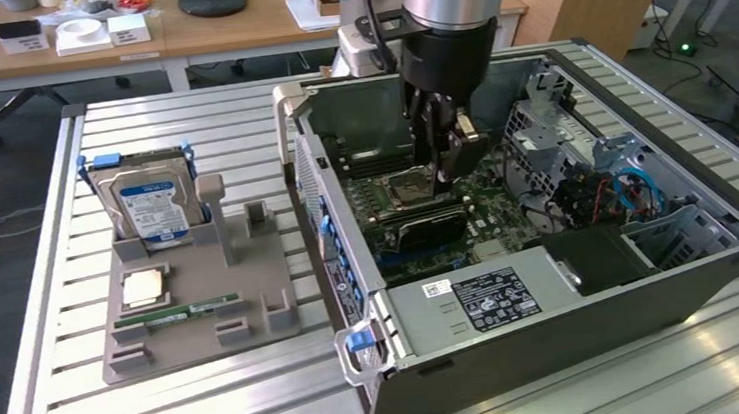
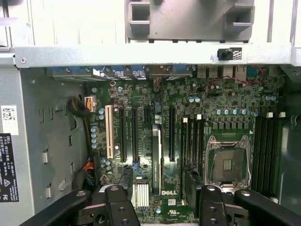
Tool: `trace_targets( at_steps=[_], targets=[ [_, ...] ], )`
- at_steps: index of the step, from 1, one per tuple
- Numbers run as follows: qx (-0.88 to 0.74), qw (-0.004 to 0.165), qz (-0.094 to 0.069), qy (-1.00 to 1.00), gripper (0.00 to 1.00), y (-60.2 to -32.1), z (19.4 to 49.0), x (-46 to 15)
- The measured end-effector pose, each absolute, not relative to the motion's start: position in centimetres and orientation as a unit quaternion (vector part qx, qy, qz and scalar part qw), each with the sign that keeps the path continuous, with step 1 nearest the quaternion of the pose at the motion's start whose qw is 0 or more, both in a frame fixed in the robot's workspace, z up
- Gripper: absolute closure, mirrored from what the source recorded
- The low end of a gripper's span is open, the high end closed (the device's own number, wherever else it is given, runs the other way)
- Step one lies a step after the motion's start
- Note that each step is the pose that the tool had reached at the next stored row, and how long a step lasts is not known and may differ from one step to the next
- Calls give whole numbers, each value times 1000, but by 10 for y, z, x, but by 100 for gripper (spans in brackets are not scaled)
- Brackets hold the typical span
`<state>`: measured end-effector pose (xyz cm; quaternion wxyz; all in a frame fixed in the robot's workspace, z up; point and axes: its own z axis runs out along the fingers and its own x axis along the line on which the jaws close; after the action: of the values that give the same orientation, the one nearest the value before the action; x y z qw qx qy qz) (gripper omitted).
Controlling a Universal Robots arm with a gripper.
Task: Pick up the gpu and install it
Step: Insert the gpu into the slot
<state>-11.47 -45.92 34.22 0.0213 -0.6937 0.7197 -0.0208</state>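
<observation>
The gpu [image 2: 155, 160] already stands edge-up in a motherboard [image 2: 188, 122] slot inside the computer case [image 1: 697, 274], so the seating looks done. The tool [image 1: 447, 155] hangs just above it, fingers [image 2: 120, 207] spread and empty. On the desk [image 1: 200, 413], at the exterior view's left, a grey holder [image 1: 252, 323] carries the hard drive [image 1: 149, 211]

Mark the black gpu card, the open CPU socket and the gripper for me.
black gpu card [image 2: 155, 160], wrist view, top edge, standing in its slot
open CPU socket [image 2: 227, 164], wrist view, centre
gripper [image 2: 162, 207], wrist view, between its open fingertips
</observation>
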Motion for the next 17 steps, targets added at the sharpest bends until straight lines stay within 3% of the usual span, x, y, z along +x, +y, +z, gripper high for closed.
trace_targets(
  at_steps=[9, 17],
  targets=[
    [-694, 6, -6, 720, 44, -459, 343, -107],
    [-694, 6, -6, 720, 44, -459, 343, -102]
  ],
)
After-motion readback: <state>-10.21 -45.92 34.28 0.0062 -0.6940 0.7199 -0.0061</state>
